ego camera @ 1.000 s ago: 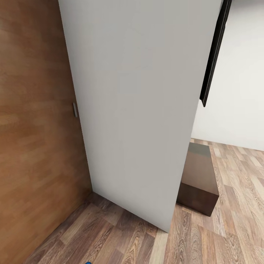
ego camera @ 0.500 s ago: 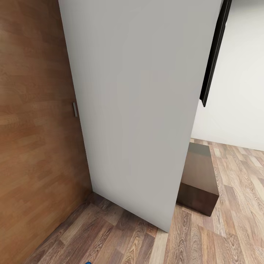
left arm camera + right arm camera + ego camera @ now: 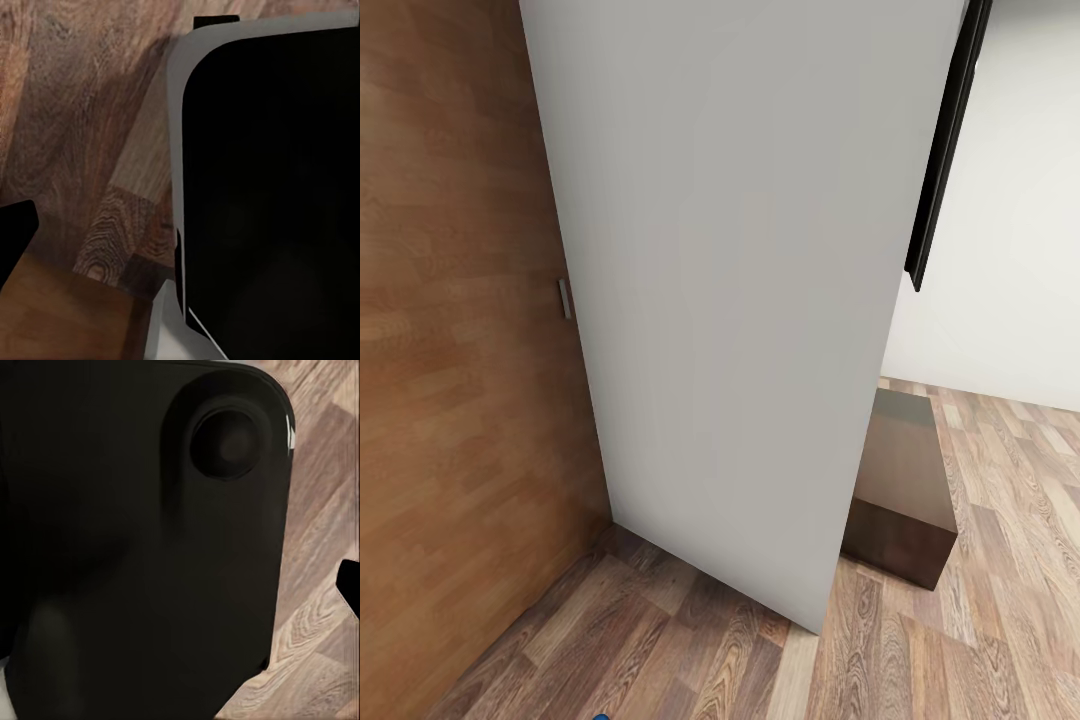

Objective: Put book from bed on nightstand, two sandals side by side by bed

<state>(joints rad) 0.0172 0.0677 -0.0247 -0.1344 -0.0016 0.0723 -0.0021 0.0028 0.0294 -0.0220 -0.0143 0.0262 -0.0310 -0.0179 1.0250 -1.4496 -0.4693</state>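
Door panel [image 3: 740,290]: tall, flat, light grey, centre of the head view, standing edge-on to the floor.
Wooden wall [image 3: 450,380]: warm brown planks, left side, small metal fitting [image 3: 564,299] beside the panel.
Low block [image 3: 900,490]: dark brown, lower right, behind the panel.
White wall [image 3: 1010,250]: right side.
Black frame [image 3: 948,140]: upper right.

Right in front of me a big grey panel [image 3: 740,300] runs from 12 down to 6. A wood wall [image 3: 450,380] sits at 9, with a small metal handle [image 3: 564,299] on the seam. Plank floor [image 3: 960,640] at 5, a dark low cabinet [image 3: 900,490] at 4, white wall [image 3: 1010,250] at 2, black frame [image 3: 945,140] at 1.
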